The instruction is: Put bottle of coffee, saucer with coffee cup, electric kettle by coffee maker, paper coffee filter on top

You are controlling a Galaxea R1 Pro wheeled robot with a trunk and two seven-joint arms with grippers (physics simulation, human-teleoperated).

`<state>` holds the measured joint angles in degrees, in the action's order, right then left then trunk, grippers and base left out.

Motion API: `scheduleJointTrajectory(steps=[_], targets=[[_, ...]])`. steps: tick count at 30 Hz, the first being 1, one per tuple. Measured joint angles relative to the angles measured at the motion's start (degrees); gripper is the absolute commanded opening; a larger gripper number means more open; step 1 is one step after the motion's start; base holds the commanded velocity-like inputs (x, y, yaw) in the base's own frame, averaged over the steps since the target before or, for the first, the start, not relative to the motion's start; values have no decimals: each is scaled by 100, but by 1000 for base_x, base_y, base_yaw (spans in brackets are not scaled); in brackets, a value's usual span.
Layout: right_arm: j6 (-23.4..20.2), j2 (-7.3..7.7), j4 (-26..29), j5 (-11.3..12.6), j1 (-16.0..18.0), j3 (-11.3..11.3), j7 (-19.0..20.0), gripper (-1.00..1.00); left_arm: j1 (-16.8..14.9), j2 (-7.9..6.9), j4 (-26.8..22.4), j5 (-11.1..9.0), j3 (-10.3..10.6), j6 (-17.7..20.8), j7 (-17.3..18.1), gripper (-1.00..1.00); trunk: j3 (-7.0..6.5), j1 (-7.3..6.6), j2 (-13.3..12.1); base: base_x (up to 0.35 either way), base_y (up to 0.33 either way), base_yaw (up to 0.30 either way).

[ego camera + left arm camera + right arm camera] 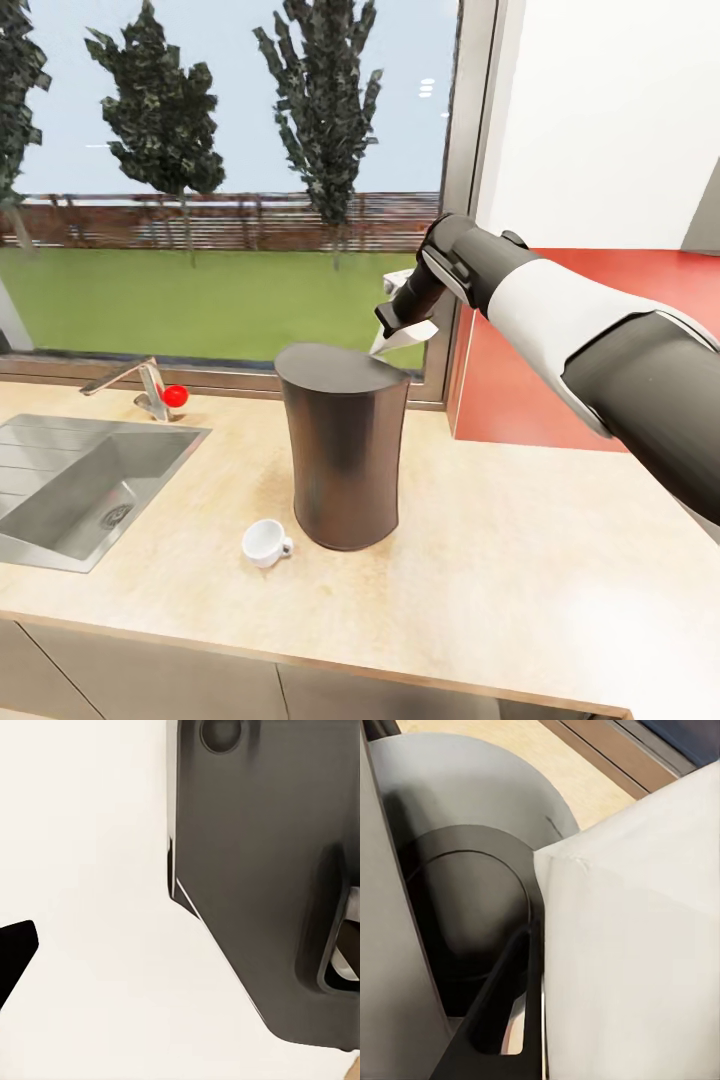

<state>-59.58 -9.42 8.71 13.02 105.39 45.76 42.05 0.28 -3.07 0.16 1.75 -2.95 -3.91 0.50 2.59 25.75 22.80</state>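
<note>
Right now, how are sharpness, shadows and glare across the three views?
Head view: fairly sharp, even daylight, soft shadow beneath the coffee maker and cup, bright glare on the countertop at lower right. Right wrist view: the paper filter looms close and soft-edged, the coffee maker's top dark. Left wrist view: pale washed-out background, dark blurry shape, little detail.

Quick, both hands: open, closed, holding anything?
Right hand: closed on the filter, just above the coffee maker.
Left hand: cannot be told.

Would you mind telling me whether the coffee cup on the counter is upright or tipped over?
Upright. The coffee cup stands on the countertop beside the coffee maker, its open mouth facing up.
</note>
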Motion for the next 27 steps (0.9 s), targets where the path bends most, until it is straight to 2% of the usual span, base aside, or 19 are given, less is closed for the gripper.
scheduleJointTrajectory(steps=[21,27], targets=[[0,-17,-21,9,-16,18,8,-100,0,-8,7,0,0,-8,20,100,0,0,0,0,0,0],[0,-25,-17,7,-184,18,7,-100,0,-9,7,0,0,-10,22,100,0,-1,0,58,38,0]])
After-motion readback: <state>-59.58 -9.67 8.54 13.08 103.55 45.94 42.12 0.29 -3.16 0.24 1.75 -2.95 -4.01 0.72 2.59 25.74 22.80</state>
